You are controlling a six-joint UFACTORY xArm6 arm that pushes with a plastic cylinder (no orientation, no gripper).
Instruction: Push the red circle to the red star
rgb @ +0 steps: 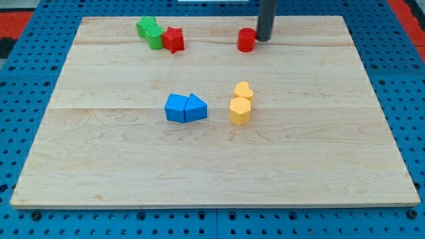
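The red circle (246,40) stands near the view's top, right of centre. The red star (173,40) lies further to the view's left at about the same height, touching the green circle (150,31). My tip (265,40) is down on the board just right of the red circle, close to it or touching it. The red star is about a hand's width left of the circle.
Two blue blocks (185,108) sit together near the board's middle. A yellow heart (244,90) and a yellow hexagon (240,111) stand just right of them. The wooden board (212,166) lies on a blue pegboard.
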